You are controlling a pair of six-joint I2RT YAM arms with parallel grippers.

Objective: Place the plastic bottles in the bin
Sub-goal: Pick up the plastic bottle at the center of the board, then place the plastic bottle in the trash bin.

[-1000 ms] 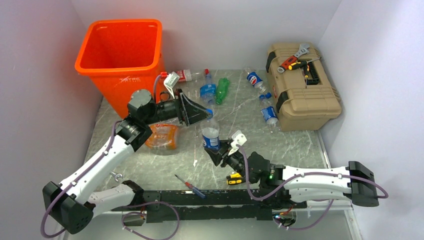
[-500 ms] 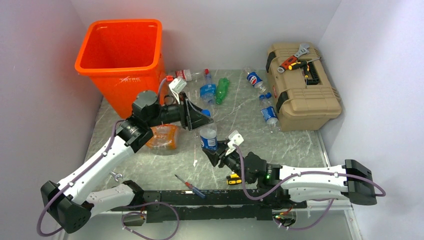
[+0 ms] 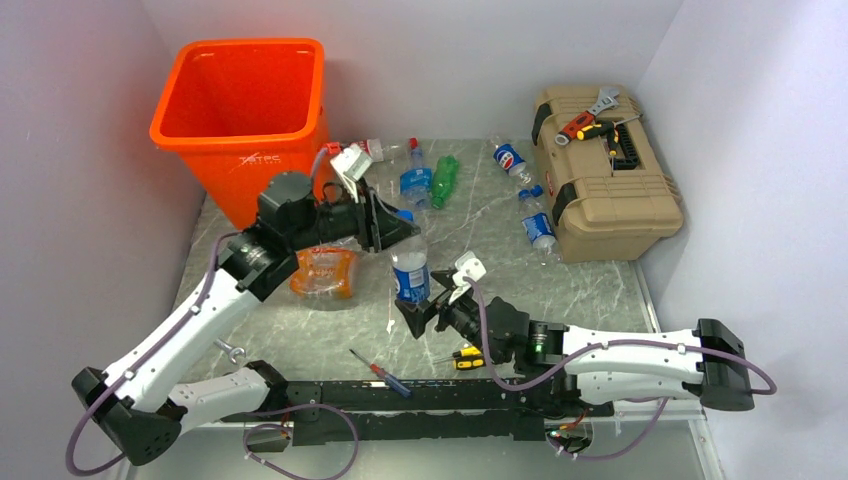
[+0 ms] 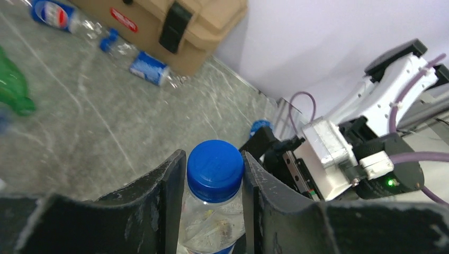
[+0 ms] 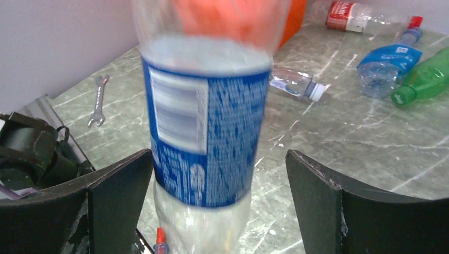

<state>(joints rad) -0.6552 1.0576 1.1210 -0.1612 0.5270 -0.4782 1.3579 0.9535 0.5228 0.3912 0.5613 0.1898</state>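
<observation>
Blue-capped bottle (image 4: 213, 211) is pinched just at the cap by the left tool (image 4: 213, 161), upright between the wide-open fingers of the right tool (image 5: 218, 159), so imo that skinny grip could let it swing or slip before the nearby orange bin (image 3: 225, 180).

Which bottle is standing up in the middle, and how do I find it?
Find the big orange bin at the back left, then look toward the middle of the grey table. The bottle there is upright, its blue cap pinched by the left hand. All other bottles lie flat; only this one stands, wearing a blue label.
</observation>
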